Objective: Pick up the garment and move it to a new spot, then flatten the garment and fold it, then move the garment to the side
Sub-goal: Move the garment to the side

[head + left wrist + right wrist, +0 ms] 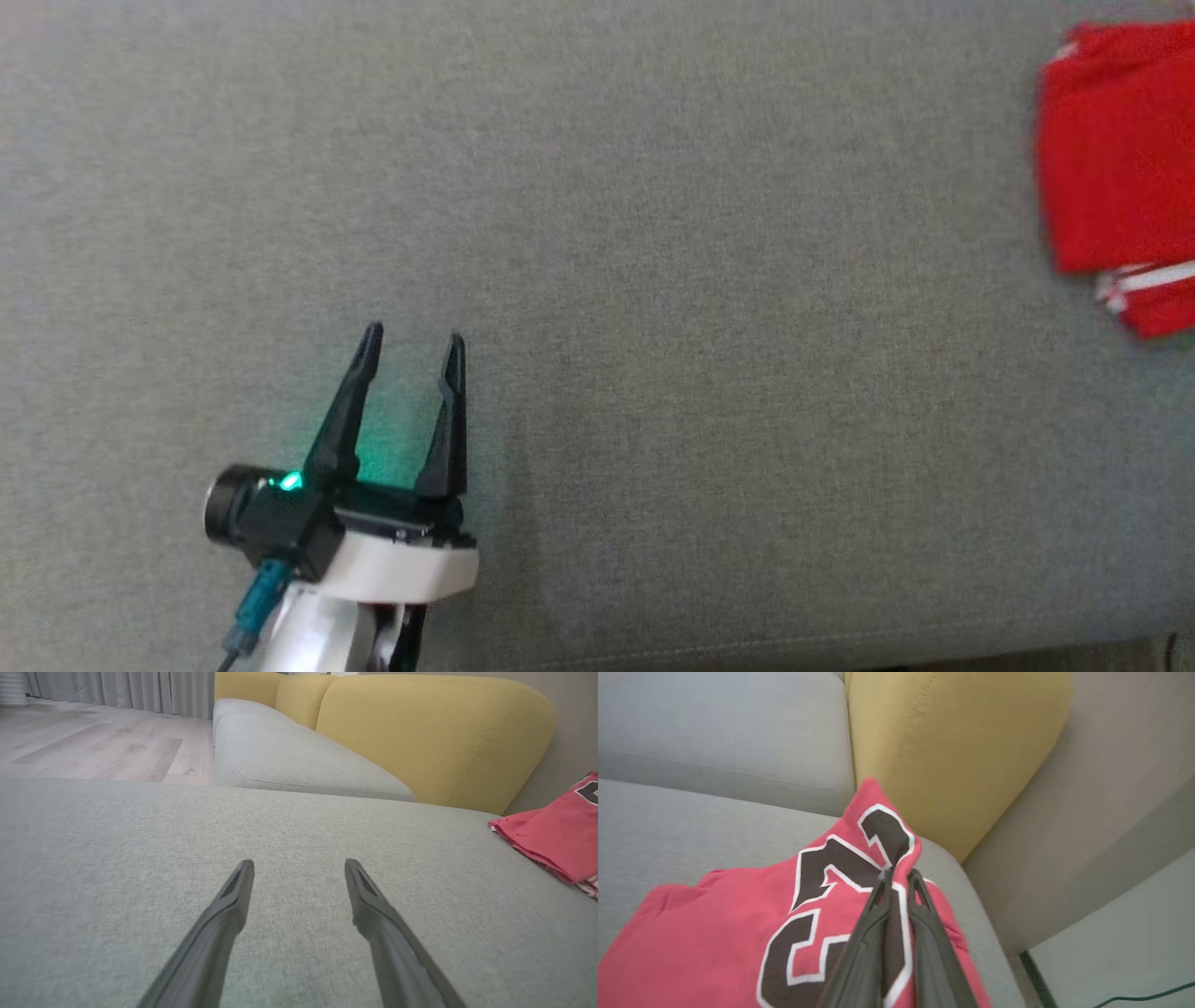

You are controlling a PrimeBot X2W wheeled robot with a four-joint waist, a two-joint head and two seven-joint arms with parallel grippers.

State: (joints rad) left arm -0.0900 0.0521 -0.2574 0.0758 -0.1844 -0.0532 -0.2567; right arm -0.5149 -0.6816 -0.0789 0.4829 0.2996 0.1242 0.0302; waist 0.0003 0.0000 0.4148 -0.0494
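Jaws of the left gripper (414, 334) stand wide apart with nothing between them, above the grey sofa seat (653, 280) at 7 o'clock in the head view. Jaws of the right gripper (901, 873) are closed on a raised fold of the red garment (714, 914), at its black numerals. Garment lies on the seat at 2 o'clock, well apart from the left gripper, near the yellow backrest (934, 756).

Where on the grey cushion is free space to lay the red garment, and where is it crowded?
Free: the bare stretch of grey cushion between the open left gripper and the red garment at its right edge. Crowded: that corner by the yellow backrest, where the right gripper is shut on the garment.
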